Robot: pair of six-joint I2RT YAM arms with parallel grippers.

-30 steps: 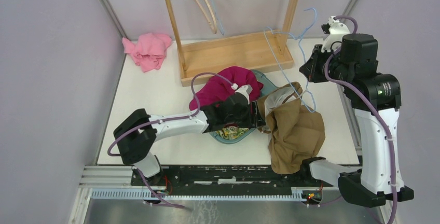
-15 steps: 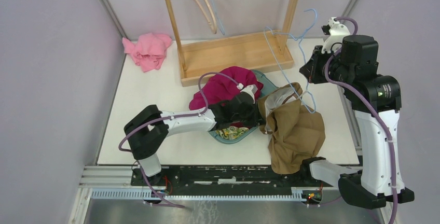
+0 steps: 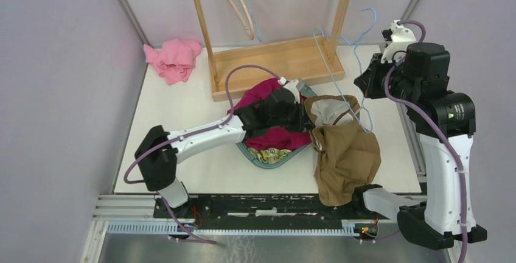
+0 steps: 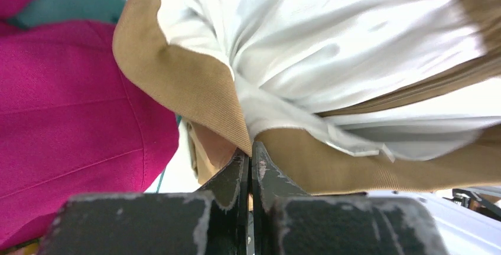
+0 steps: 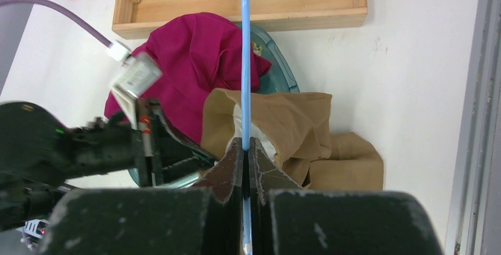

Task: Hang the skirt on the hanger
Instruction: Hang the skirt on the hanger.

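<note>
the counter [image 3: 182,101] lies bare along its left side and near edge. a rack [image 3: 274,62] takes the far middle. the skirt [image 3: 347,153] is heaped front right, its hem spilling over the near edge and its waist raised. a red cloth [image 3: 285,137] hides most of the basin [image 3: 249,155]. a pink cloth [image 3: 174,58] sits in the far-left corner. the left pincer [image 4: 250,160] pinches the skirt's tan edge. the right pincer [image 5: 246,149] pinches the hanger [image 5: 246,60], whose lower wire shows in front of the skirt.
</note>
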